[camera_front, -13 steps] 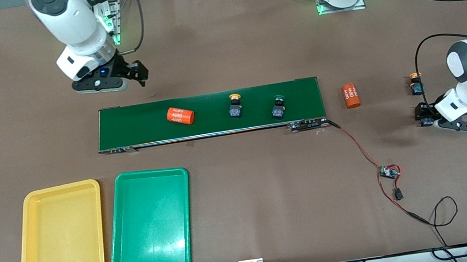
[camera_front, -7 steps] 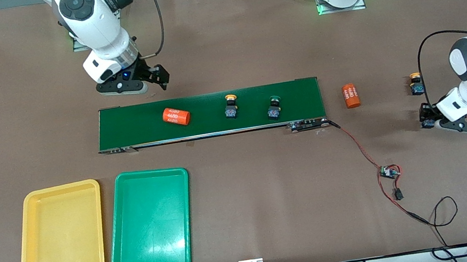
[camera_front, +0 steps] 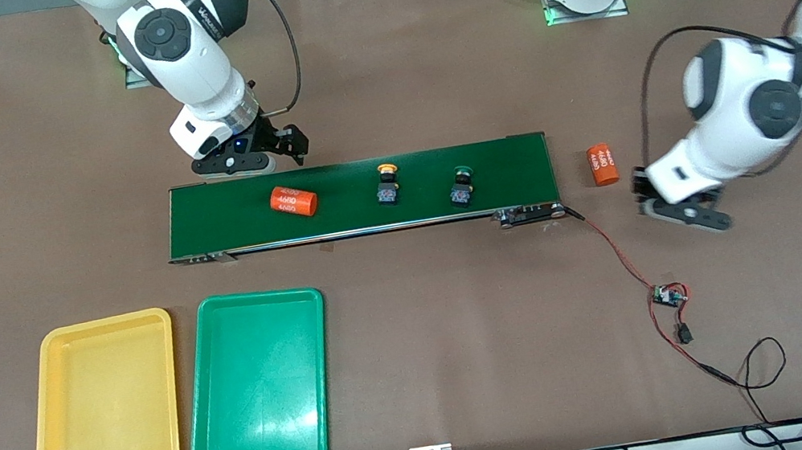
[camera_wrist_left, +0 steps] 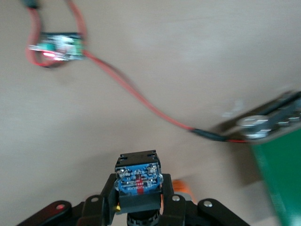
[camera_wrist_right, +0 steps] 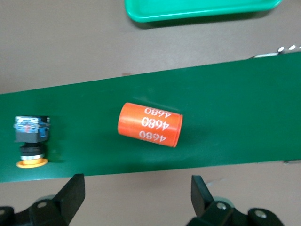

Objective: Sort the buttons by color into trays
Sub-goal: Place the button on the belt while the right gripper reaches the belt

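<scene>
In the front view, a yellow-capped button and a green-capped button are seen on the conveyor belt; the yellow tray and green tray lie nearer the camera, empty. In the left wrist view, the left gripper is clenched on a push-button switch above the table near the belt's end; its cap colour should be confirmed before a tray is chosen. In the right wrist view, the right gripper is spread wide over the belt's edge by an orange cylinder; that cylinder should be left alone.

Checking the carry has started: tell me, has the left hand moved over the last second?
Yes. The left hand, shut on a button, has swung from the left arm's end of the table toward the conveyor belt, now beside the orange cylinder.
</scene>
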### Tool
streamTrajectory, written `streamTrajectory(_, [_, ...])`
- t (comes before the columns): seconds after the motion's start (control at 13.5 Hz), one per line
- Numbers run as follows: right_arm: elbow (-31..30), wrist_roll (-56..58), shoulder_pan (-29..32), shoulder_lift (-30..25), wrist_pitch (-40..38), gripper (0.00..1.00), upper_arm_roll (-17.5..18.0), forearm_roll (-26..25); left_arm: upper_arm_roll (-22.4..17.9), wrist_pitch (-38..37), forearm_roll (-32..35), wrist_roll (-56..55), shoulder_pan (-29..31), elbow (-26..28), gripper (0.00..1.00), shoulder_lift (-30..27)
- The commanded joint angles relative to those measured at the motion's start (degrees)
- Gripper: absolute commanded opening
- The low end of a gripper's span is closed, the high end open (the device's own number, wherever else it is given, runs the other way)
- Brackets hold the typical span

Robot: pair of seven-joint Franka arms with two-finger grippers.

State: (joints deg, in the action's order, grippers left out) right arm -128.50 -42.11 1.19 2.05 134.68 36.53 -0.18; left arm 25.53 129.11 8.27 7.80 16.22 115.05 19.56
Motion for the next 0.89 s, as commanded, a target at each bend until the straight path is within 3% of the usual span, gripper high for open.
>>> streamTrajectory(0.0, [2.90,-1.13,-0.92,1.63,-4.41,1.00,0.20,-2.98,-0.22,-0.35,-1.50,-7.77,-5.91,4.65,0.01,-5.31])
streamTrajectory(0.37, [7.91,-6.58,-2.77,6.64,-5.65,1.00,0.12,-5.17,0.31,-1.23,-8.60,-15.09,-13.13,5.45,0.03,-5.06])
streamTrajectory(0.67, [11.42,-13.42,-5.75,12.00,-6.00,1.00,0.03,-11.66,0.31,-0.88,-13.44,-15.53,-13.67,5.36,0.03,-2.34])
streamTrajectory(0.82, [12.83,-14.84,-6.72,14.02,-6.00,1.00,-0.32,-12.38,0.31,0.77,-14.42,-15.62,-14.45,4.92,0.03,-0.49])
